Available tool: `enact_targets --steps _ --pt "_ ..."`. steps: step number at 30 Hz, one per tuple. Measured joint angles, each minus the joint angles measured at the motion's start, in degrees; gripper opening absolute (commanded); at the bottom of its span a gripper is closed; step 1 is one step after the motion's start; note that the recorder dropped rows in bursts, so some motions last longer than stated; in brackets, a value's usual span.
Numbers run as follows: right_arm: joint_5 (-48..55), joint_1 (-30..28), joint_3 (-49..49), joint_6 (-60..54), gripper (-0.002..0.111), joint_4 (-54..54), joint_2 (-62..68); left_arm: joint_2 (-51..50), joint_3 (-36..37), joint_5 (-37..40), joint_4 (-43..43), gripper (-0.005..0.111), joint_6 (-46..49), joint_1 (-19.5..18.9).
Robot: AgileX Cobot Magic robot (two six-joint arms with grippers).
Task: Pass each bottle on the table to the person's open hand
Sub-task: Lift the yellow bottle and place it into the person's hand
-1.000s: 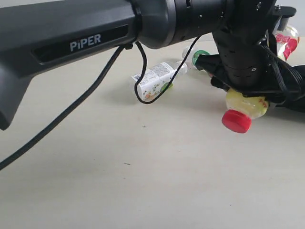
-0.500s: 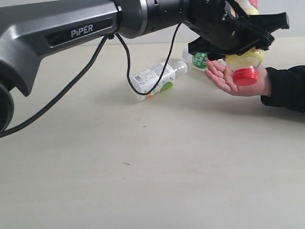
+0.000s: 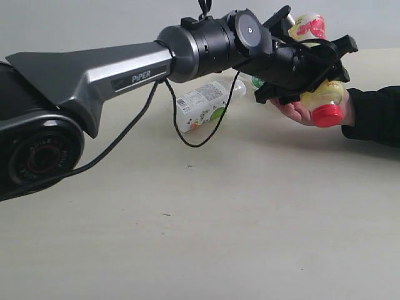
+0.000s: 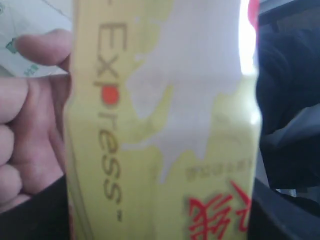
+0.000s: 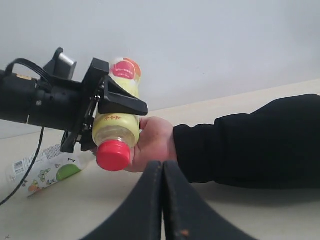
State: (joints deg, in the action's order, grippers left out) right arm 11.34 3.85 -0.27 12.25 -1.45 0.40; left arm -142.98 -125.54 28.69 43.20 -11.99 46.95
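Note:
My left gripper (image 3: 320, 67) reaches across to the right and is shut on the yellow bottle (image 3: 322, 95), red cap (image 3: 328, 115) pointing down toward the camera. The bottle's red-printed far end (image 3: 307, 26) sticks out above the fingers. It lies over the person's open hand (image 3: 297, 112), palm up, black sleeve (image 3: 375, 115) behind it. The right wrist view shows the same: yellow bottle (image 5: 116, 127), hand (image 5: 156, 142), left gripper (image 5: 112, 107). The yellow bottle (image 4: 165, 150) fills the left wrist view. My right gripper (image 5: 163, 167) is shut and empty. No separate clear red-labelled bottle shows.
The clear-capped bottle with white printed label (image 3: 203, 105) lies on its side on the table (image 3: 250, 219), behind the arm's hanging cable (image 3: 187, 134). The white bottle with green mark (image 3: 255, 80) peeks out behind the left gripper. The left arm's grey link (image 3: 94, 75) spans the left half.
The left gripper has carried the yellow bottle from beside the sleeve and over the open palm. In the last half second the cap has sunk slightly toward the hand.

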Motion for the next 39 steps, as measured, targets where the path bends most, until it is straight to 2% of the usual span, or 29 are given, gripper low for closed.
enact_targets --steps 13,21,23,28,30,39 --pt "0.0 0.0 0.0 0.0 0.0 0.0 0.0 -2.2 -0.2 -2.8 2.1 0.0 0.4 -1.1" --pt "0.0 0.0 0.0 0.0 0.0 0.0 0.0 -3.3 -0.4 -1.7 3.5 0.002 0.9 -1.1" --pt "0.0 0.0 0.0 0.0 0.0 0.0 0.0 -4.1 -0.4 -1.7 6.1 0.014 0.9 -1.1" --pt "0.0 0.0 0.0 0.0 0.0 0.0 0.0 -4.9 -0.4 -1.7 10.8 0.065 0.9 -1.3" --pt "0.0 0.0 0.0 0.0 0.0 0.0 0.0 -4.9 -0.4 -1.6 11.7 0.075 1.0 -1.3" --pt "0.0 0.0 0.0 0.0 0.0 0.0 0.0 -4.9 -0.4 0.0 12.6 0.084 2.8 -1.3"
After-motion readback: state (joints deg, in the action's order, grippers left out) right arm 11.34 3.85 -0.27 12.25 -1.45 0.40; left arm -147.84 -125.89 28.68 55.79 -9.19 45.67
